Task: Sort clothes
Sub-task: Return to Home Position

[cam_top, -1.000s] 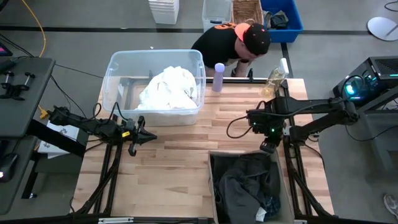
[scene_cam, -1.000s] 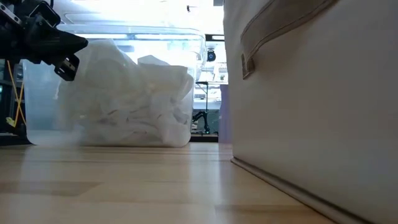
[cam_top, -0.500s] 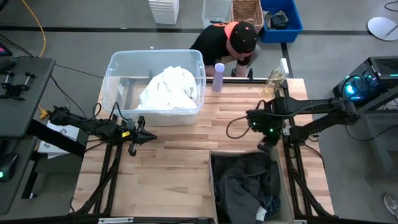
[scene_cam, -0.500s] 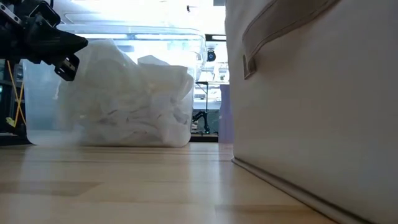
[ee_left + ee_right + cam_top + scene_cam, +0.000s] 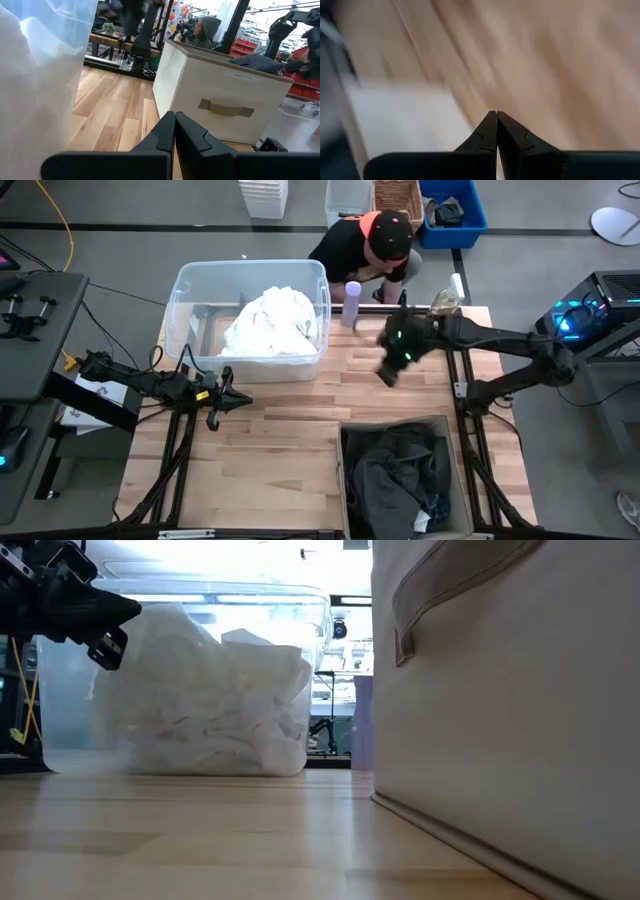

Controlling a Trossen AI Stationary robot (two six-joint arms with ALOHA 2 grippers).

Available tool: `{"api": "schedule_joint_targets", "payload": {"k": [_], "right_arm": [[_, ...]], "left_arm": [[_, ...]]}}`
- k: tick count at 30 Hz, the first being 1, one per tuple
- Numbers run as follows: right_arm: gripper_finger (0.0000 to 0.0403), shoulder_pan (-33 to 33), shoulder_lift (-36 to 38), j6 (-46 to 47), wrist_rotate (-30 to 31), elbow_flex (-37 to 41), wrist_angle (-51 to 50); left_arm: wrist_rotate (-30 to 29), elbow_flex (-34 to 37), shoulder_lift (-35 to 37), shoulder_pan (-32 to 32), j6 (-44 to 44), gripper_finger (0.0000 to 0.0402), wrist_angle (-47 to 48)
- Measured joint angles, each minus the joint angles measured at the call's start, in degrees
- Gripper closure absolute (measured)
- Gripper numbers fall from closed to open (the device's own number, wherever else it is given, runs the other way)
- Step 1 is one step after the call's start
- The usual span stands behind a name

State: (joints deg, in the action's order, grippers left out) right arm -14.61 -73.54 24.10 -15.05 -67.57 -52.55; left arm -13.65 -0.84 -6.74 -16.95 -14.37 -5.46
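Note:
White and cream clothes [image 5: 268, 322] lie heaped in the clear plastic tub [image 5: 180, 300] at the table's far left; they also show through the tub's wall in the low view [image 5: 210, 700]. Dark black-grey and blue clothes [image 5: 395, 475] lie in the beige fabric bin [image 5: 343, 480] at the near edge. My left gripper [image 5: 236, 398] is shut and empty, hovering near the tub's near side; it also shows in the low view [image 5: 112, 628]. My right gripper [image 5: 387, 373] is shut and empty, above the bare table between tub and bin.
A person in a black shirt and black cap [image 5: 375, 242] bends at the table's far edge. A purple bottle [image 5: 351, 304] and a pale bottle [image 5: 443, 304] stand at the far edge. Bare wood [image 5: 270, 440] lies left of the bin.
My right gripper has swung from above the bin's far right corner toward the table's left and far edges, over the bare wood, staying shut. The person's head has shifted a little to the left.

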Motion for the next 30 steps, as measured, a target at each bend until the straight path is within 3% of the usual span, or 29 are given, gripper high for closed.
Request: {"api": "schedule_joint_targets", "payload": {"k": [5, 12, 16, 20, 24, 27, 30], "right_arm": [[0.0403, -4.3, -0.7, -0.4, -9.1, 5.9, 30.4], [0.0403, -3.2, -0.6, -1.1, -19.7, 22.1, 65.7], [0.0403, -3.3, 3.6, 2.1, -24.7, 30.8, 78.6], [0.0403, -3.4, 14.3, 3.5, -28.1, 39.0, 80.2], [0.0403, -3.4, 28.5, 3.9, -24.7, 47.4, 80.4], [0.0403, -2.5, 37.0, 4.1, -14.7, 53.2, 80.6], [0.0403, 0.1, 39.5, 3.1, -5.5, 56.7, 82.9]], "left_arm": [[0.0, 0.0, 0.0, 0.0, 0.0, 0.0401, 0.0], [0.0, 0.0, -0.1, 0.0, 0.0, 0.0401, 0.0], [0.0, 0.0, -0.1, 0.0, 0.0, 0.0401, 0.1], [0.0, 0.0, -0.1, 0.0, 0.0, 0.0401, -0.1], [0.0, 0.0, -0.1, 0.0, 0.0, 0.0401, -0.1], [0.0, 0.0, -0.1, 0.0, 0.0, 0.0401, -0.1], [0.0, 0.0, -0.1, 0.0, 0.0, 0.0401, -0.1]]}}
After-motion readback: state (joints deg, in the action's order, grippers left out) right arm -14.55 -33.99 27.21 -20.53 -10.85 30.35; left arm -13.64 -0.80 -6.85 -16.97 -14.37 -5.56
